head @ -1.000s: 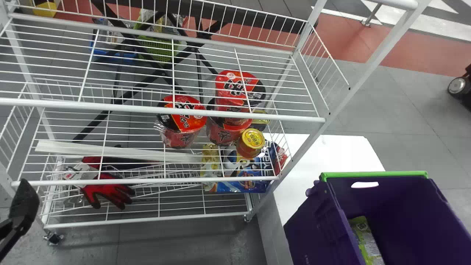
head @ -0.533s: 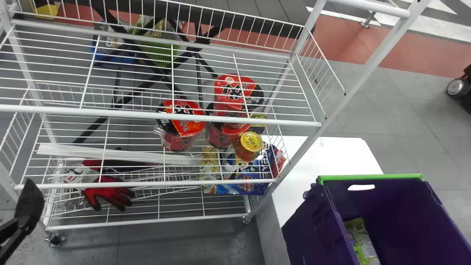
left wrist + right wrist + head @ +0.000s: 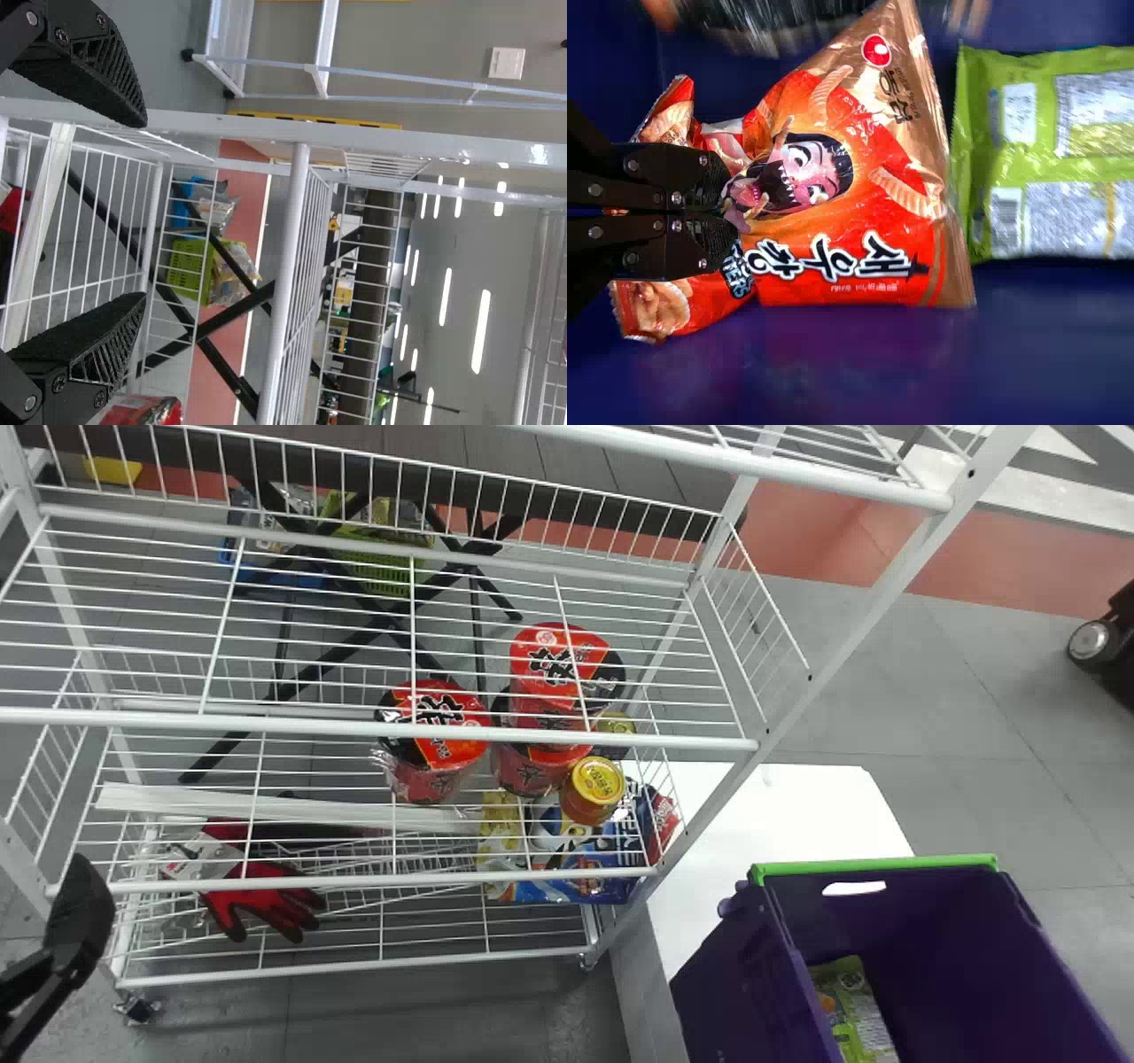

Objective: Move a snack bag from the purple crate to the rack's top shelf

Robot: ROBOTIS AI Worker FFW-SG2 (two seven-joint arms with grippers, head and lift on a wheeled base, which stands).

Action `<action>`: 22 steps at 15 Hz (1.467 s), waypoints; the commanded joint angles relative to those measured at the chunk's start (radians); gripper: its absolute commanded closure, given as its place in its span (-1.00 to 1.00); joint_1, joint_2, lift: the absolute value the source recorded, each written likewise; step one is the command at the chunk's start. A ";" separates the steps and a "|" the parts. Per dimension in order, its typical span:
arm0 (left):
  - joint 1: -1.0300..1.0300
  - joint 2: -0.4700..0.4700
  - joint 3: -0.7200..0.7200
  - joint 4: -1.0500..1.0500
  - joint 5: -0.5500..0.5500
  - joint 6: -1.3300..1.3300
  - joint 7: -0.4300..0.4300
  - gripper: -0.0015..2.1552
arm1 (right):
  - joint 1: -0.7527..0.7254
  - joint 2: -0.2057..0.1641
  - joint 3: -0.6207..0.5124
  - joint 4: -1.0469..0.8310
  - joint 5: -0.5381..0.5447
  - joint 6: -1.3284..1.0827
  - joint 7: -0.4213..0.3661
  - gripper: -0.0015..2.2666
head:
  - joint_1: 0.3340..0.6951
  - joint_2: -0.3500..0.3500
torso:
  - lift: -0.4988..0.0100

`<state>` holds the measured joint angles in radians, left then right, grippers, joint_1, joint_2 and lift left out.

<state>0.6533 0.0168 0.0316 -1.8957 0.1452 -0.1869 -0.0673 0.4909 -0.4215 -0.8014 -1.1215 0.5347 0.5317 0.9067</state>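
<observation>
At the head view's left edge my left gripper (image 3: 78,917) is beside the rack's left post. In the left wrist view this left gripper (image 3: 146,212) stands open, its fingers wide apart with rack wires beyond. My right gripper (image 3: 731,211) is shut on the pinched middle of an orange snack bag (image 3: 859,212), against dark purple crate walls. A green bag (image 3: 1050,155) lies beside it. The purple crate (image 3: 930,921) is at the head view's lower right, a green bag (image 3: 850,1010) inside. Part of the rack's top shelf (image 3: 726,457) crosses the upper right.
The rack's right post (image 3: 802,691) slants between shelves and crate. Lower shelves hold red noodle cups (image 3: 438,731), a yellow-lidded can (image 3: 593,788), a blue packet (image 3: 576,872) and red gloves (image 3: 266,903). A white table (image 3: 788,806) lies behind the crate.
In the head view, rack and crate have shifted downward, the crate also slightly left. More of the upper right shelf shows. The left gripper appears a little farther right.
</observation>
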 commanded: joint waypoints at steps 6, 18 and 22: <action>0.009 -0.001 -0.007 -0.009 -0.012 0.002 0.014 -0.87 | 0.003 0.030 -0.021 -0.044 -0.085 -0.072 0.054 0.86 | 1.00 -1.00 | -0.49; 0.028 -0.001 -0.007 -0.036 -0.035 -0.001 0.031 -0.87 | -0.005 0.056 -0.013 -0.084 -0.167 -0.081 0.104 0.86 | 1.00 -1.00 | -0.30; 0.037 -0.001 -0.007 -0.043 -0.038 -0.001 0.032 -0.87 | -0.006 0.056 -0.013 -0.089 -0.171 -0.078 0.115 0.86 | 1.00 -1.00 | -0.24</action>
<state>0.6883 0.0153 0.0245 -1.9359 0.1092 -0.1887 -0.0352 0.4848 -0.3651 -0.8139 -1.2077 0.3667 0.4523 1.0193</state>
